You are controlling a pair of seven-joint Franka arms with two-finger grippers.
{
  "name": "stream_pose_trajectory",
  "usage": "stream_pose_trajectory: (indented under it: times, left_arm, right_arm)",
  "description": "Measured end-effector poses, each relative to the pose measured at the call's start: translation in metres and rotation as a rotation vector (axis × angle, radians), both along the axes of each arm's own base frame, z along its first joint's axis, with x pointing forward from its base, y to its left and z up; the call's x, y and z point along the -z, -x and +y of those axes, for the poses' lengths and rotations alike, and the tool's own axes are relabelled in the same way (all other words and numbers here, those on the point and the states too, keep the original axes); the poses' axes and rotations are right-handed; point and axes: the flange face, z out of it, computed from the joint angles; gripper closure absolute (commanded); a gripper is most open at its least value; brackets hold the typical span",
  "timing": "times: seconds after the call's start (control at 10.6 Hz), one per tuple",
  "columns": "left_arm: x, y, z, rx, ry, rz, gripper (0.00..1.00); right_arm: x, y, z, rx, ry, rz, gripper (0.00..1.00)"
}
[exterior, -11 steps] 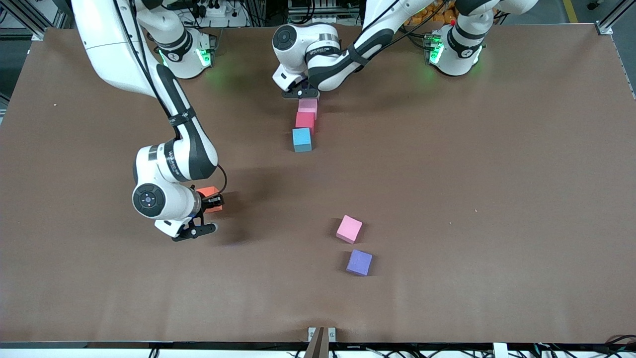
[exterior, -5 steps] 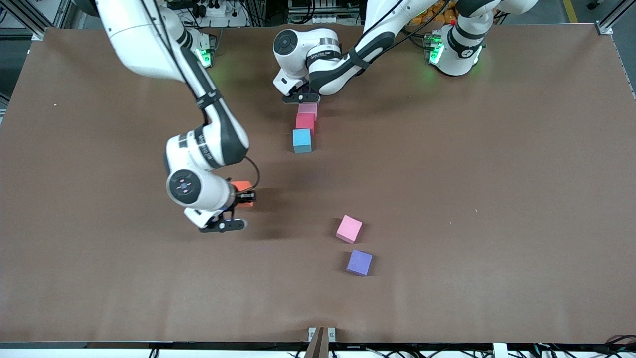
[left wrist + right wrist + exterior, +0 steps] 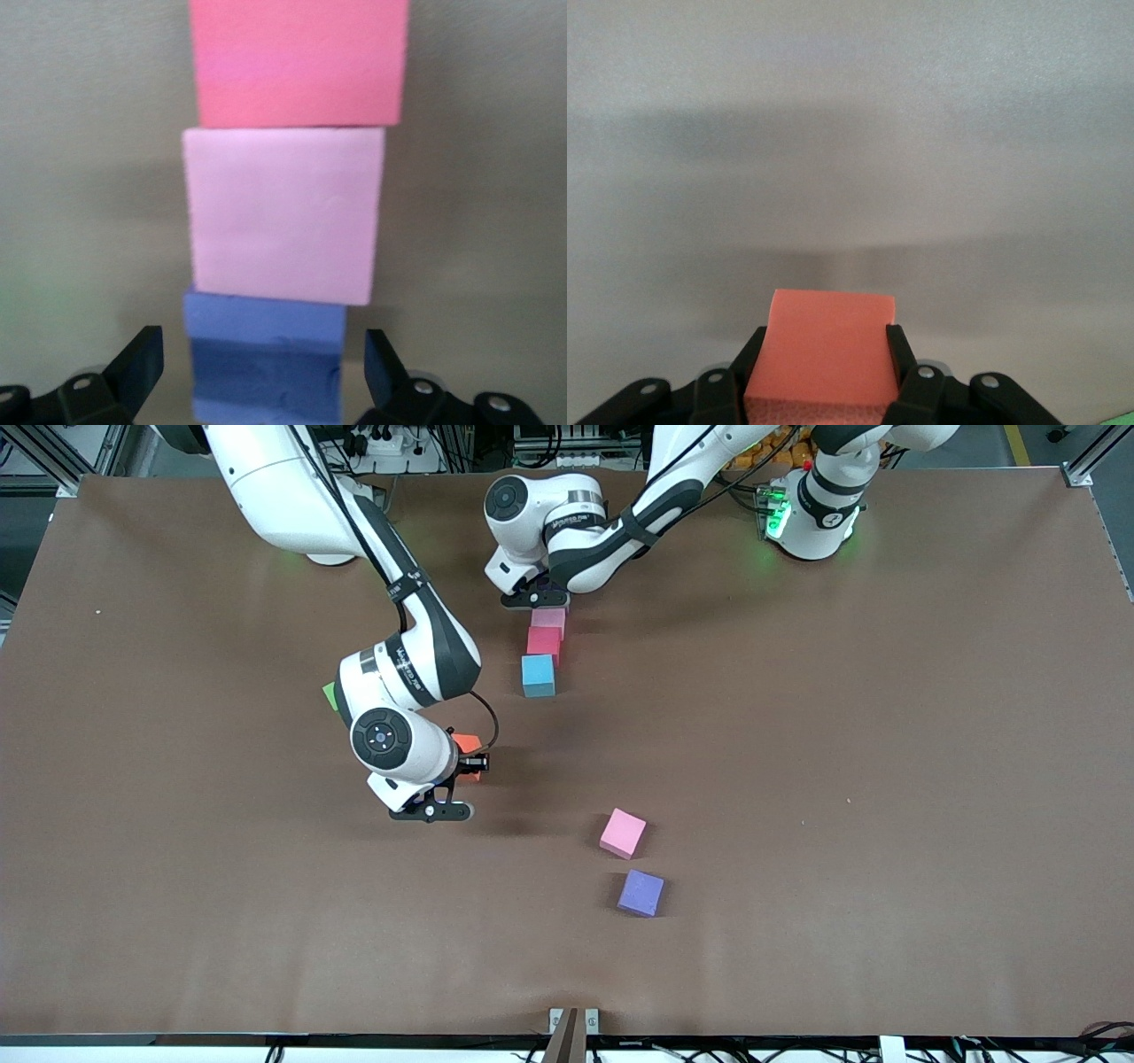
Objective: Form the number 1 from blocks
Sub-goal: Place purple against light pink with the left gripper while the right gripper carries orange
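Note:
Three blocks lie in a line on the table: pink (image 3: 549, 617), red (image 3: 544, 640) and light blue (image 3: 538, 675), the light blue one nearest the front camera. My left gripper (image 3: 537, 596) hangs at the pink end of that line. In the left wrist view a purple-blue block (image 3: 266, 367) sits between its open fingers (image 3: 142, 363), clear of both, touching the pink block (image 3: 283, 212). My right gripper (image 3: 472, 763) is shut on an orange block (image 3: 465, 742), up over bare table. The right wrist view shows the orange block (image 3: 828, 350) pinched between both fingers.
A loose pink block (image 3: 623, 833) and a loose purple block (image 3: 640, 893) lie nearer the front camera than the line. A green block (image 3: 330, 695) peeks out from under the right arm. A metal bracket (image 3: 573, 1020) sits at the table's front edge.
My right arm has carried the orange block toward the left arm's end of the table, uncovering the green block. The left arm has stayed at the line's end.

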Motion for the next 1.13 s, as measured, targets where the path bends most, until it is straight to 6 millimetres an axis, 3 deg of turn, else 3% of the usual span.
stream_pose_trajectory:
  times: [0.28,0.47,0.57,0.76,0.94,1.13]
  left_arm:
    - [-0.037,0.014,0.001,0.037,-0.019,-0.028,0.00]
    - [-0.065,0.001,0.014,0.025,-0.012,-0.048,0.00]
    - [-0.077,-0.014,0.024,0.020,-0.013,-0.042,0.00]
    - [-0.095,-0.065,0.058,0.018,-0.007,-0.015,0.00]
    - [-0.087,-0.118,0.099,0.011,-0.022,-0.027,0.00]
    - [-0.079,-0.167,0.139,-0.012,-0.041,-0.056,0.00]
  right_arm:
    - [0.000,-0.001,-0.001,0.003,0.001,0.000,1.00]
    - [0.000,-0.001,-0.001,0.004,0.001,-0.001,1.00]
    - [0.000,-0.001,-0.001,0.005,0.001,-0.001,1.00]
    - [0.000,-0.001,-0.001,0.009,0.001,-0.001,1.00]
    - [0.002,0.002,0.004,0.020,0.003,0.003,1.00]
    - [0.003,0.011,0.023,0.039,0.009,-0.003,1.00]
